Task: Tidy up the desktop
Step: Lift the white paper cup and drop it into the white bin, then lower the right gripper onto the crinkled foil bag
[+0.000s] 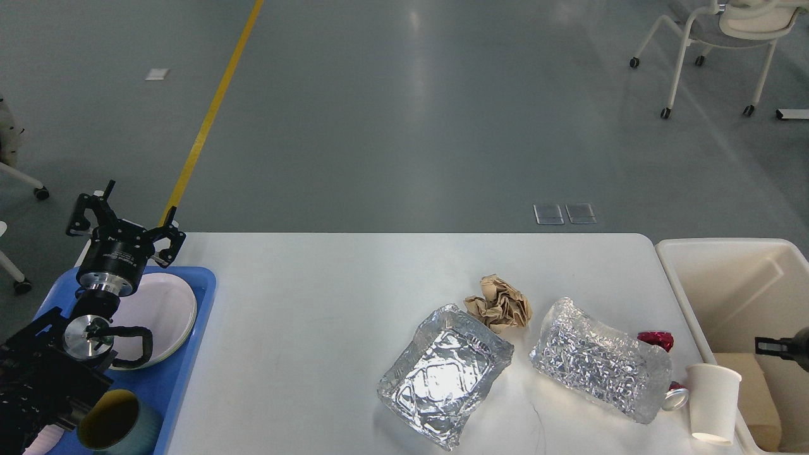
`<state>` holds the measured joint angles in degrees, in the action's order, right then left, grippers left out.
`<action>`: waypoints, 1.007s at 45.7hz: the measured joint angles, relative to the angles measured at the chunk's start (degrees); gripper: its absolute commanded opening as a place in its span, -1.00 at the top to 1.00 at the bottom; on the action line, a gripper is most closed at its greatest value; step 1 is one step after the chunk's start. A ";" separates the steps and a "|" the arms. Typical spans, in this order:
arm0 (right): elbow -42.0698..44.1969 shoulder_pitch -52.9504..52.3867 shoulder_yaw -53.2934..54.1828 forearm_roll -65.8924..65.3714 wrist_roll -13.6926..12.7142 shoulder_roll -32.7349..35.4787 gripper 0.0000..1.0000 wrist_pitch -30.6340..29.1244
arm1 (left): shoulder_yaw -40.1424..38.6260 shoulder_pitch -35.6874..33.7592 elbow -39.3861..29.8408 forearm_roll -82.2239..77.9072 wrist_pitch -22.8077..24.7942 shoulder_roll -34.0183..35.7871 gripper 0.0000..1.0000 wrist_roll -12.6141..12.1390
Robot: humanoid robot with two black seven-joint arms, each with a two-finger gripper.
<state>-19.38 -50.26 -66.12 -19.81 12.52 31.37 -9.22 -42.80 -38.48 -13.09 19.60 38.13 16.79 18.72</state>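
The white desktop (316,303) carries a crumpled brown paper ball (499,303), an open foil tray (445,373), an upturned foil tray (600,360), a red can (657,340) partly hidden behind it, and a white paper cup (714,401) at the right edge. My left gripper (123,215) is open and empty, above the table's far left corner. Only a small black tip of my right gripper (780,346) shows at the right edge, over the cream bin (727,278); its fingers cannot be told apart.
A blue tray (186,354) at the left holds a white plate (164,306) and a teal cup (114,430). Brown cardboard (749,392) lies in the bin. A white chair (714,38) stands far back right on the grey floor.
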 measured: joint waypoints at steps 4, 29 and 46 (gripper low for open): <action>-9.33 -11.60 -1.98 -0.71 0.20 2.97 -1.00 -1.30 | 0.00 -0.01 0.00 0.00 0.00 0.00 -1.00 0.00; -63.56 -109.34 -12.79 -7.48 5.37 -3.76 -1.00 -44.72 | 0.00 -0.04 -0.03 0.00 0.01 0.00 -1.00 0.00; -66.34 -89.72 -17.63 -4.19 3.98 -3.44 -1.00 -29.94 | 0.00 -0.01 -0.01 0.00 0.03 0.00 -1.00 0.00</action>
<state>-85.72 -139.99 -83.75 -24.00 16.50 27.93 -39.16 -42.80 -38.48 -13.10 19.60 38.16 16.78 18.72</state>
